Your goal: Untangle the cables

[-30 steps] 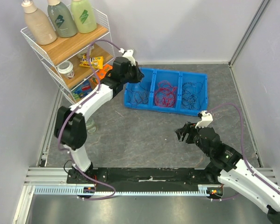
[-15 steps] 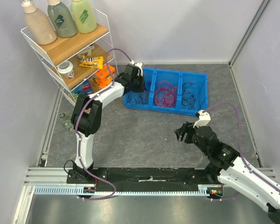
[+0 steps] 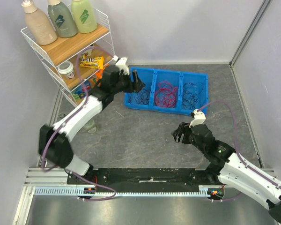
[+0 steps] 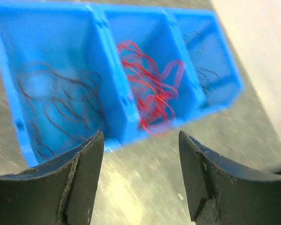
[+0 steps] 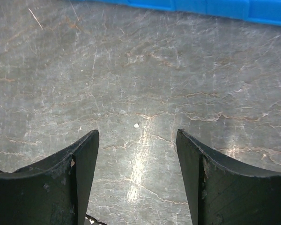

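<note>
I've got L gripper (image 3: 136,80) spread wide, holding nothing, over left end of the blue bin (image 3: 171,71). R gripper (image 3: 178,136) likewise spread, over the table (image 3: 131,133), well apart from bin. The cables (image 3: 165,95) lie in all 3 compartments: red mid, dark either side.

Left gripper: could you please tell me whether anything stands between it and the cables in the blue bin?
Nothing visible does. The left gripper hangs open by the bin, and the cables lie uncovered in open-topped compartments.
</note>
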Robot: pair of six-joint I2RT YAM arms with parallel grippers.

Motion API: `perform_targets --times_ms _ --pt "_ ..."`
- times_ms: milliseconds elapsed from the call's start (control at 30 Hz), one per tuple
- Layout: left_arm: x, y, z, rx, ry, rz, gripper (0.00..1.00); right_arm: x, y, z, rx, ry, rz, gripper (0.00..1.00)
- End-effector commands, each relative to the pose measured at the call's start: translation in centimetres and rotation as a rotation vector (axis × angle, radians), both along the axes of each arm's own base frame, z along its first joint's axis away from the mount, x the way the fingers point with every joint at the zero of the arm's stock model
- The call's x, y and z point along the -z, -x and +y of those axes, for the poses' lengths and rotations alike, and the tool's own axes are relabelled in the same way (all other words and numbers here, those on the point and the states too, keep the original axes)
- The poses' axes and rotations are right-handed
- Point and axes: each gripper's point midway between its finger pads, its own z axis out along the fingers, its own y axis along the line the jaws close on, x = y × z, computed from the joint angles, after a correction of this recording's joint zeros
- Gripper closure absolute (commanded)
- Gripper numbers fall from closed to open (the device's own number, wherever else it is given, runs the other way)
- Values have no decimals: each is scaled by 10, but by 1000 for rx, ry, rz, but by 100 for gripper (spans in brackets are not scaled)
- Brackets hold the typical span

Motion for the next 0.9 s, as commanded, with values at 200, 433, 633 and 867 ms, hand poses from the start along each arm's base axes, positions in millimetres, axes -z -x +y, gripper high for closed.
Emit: perform_targets --times_ms 200,433,633,867 --pt "-13 176 13 302 402 -17 26 8 1 26 -107 -14 49 24" --pt "-91 245 51 377 424 -322 17 -35 -9 -2 10 -13 -102 16" --pt "-175 288 81 369 499 -625 12 -99 -17 -41 173 -22 -276 2" --pt "-216 318 111 311 480 -813 8 -205 1 -85 245 -83 -532 2"
